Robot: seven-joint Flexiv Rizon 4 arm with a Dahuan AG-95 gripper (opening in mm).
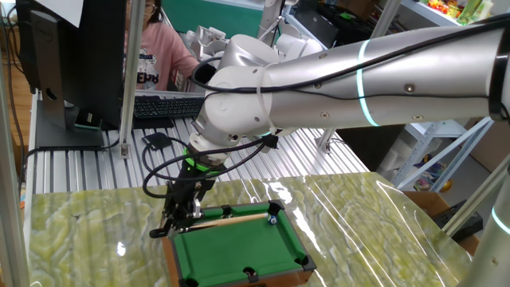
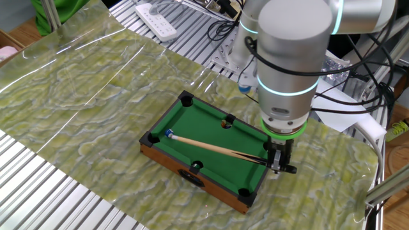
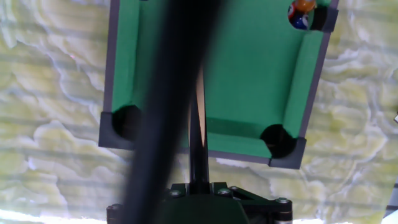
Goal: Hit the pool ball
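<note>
The miniature green pool table (image 2: 206, 131) lies on the marbled tabletop. My gripper (image 2: 276, 165) hangs over its right short end, shut on the black butt of the tan cue stick (image 2: 217, 149). The cue lies lengthwise across the felt. Its tip touches the pale bluish-white pool ball (image 2: 169, 133) near the far left corner pocket. In one fixed view the gripper (image 1: 177, 217) is at the table's (image 1: 239, 247) left end, and the cue (image 1: 231, 218) reaches the ball (image 1: 272, 218). The hand view shows the gripper (image 3: 199, 186), cue (image 3: 198, 124) and felt (image 3: 249, 74); the pale ball is out of view.
Orange, blue and red balls sit in a side pocket, also in the other fixed view (image 2: 227, 122). A blurred black cable (image 3: 168, 93) crosses the hand view. A keyboard (image 1: 163, 105) and a seated person are behind the table. A power strip (image 2: 160, 22) lies on the metal slats.
</note>
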